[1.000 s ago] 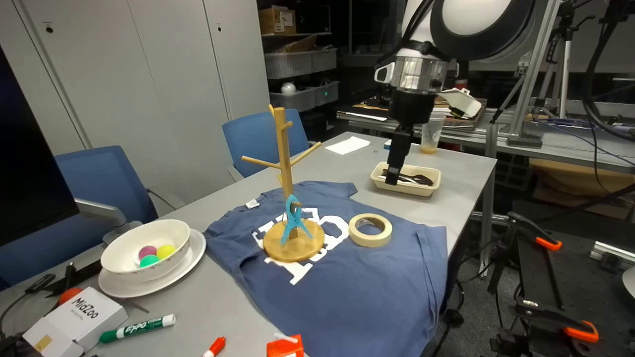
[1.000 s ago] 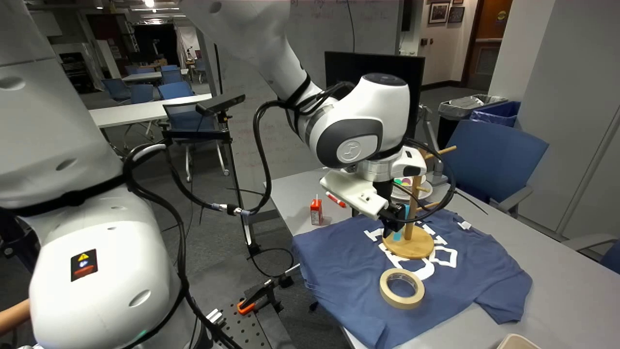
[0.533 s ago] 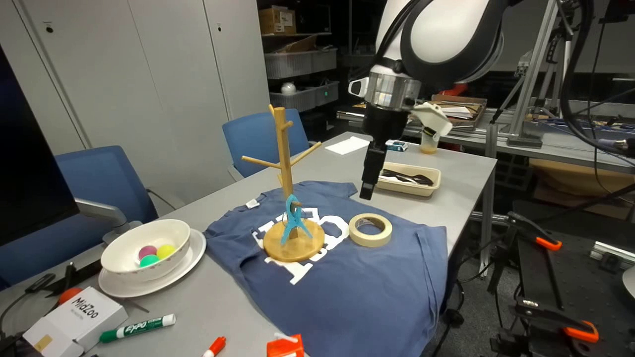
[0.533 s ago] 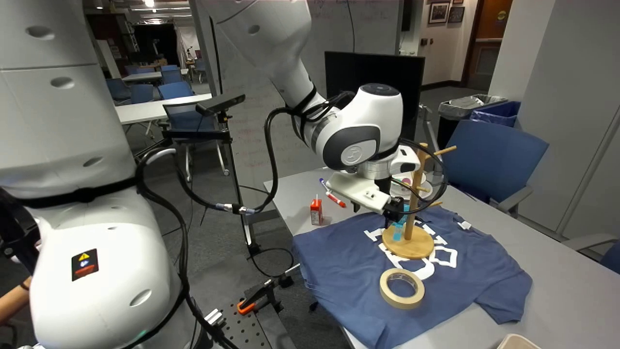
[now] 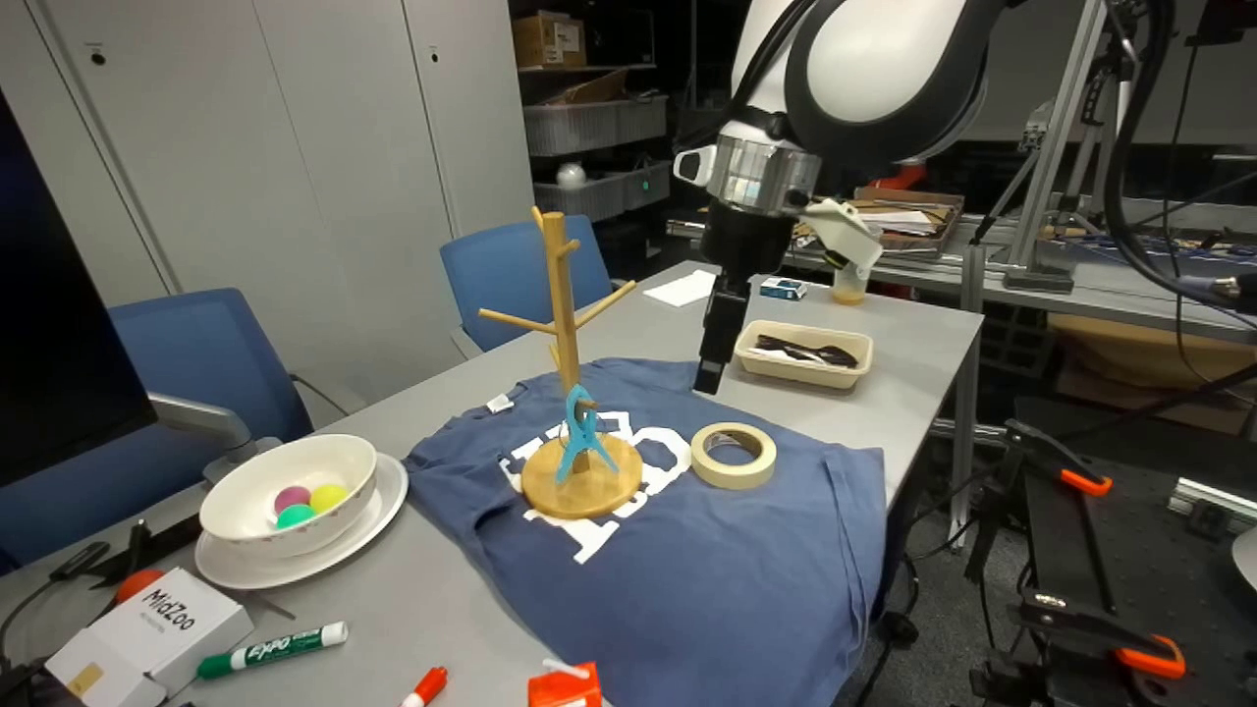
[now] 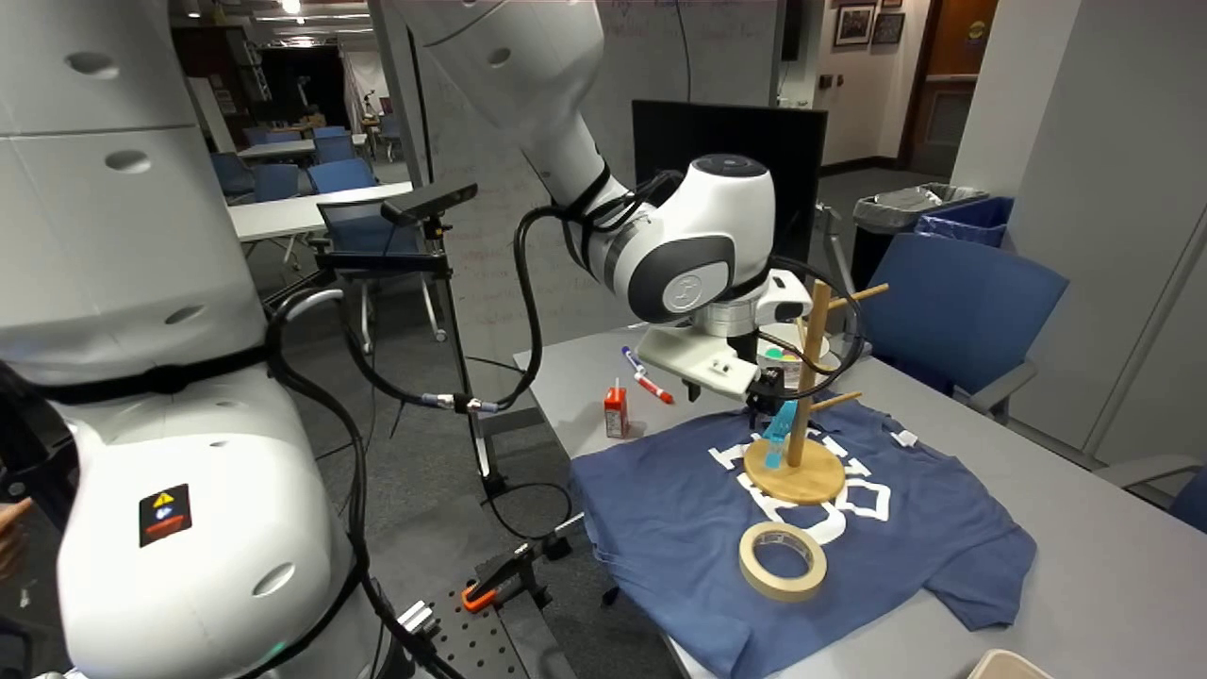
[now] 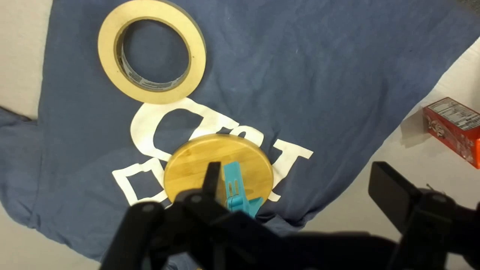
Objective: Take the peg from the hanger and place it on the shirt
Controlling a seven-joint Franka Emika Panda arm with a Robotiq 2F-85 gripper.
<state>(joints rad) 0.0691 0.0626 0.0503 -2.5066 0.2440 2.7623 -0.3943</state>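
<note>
- At left in an exterior view, a white box (image 5: 162, 633) printed "MidZoo" lies on the grey table (image 5: 412, 599), with a green marker (image 5: 275, 650) just beside it.
- A white bowl (image 5: 245, 496) sits on a white plate (image 5: 226, 568) and holds three coloured balls (image 5: 295, 516).
- Then come a red-and-white marker (image 5: 426, 685) and a red carton (image 5: 565, 691).
- The hanger (image 5: 561, 295) stands upright on the shirt (image 5: 687, 560), its round base covering part of the white print.
- The peg (image 5: 580, 434) is on a low arm of the hanger, legs spread downward over the base; whether clipped or hooked, I cannot tell.
- Right of the pole, the gripper (image 7: 298, 172) is in the air, apart from the peg, its jaws set wide; the wrist view shows the peg through the gap, nearer one of them.
- A roll of tape (image 5: 732, 479) lies flat on the shirt, beside the hanger's base.
- Near the shirt, a cream tray (image 5: 797, 373) holds black utensils (image 5: 810, 352).
</note>
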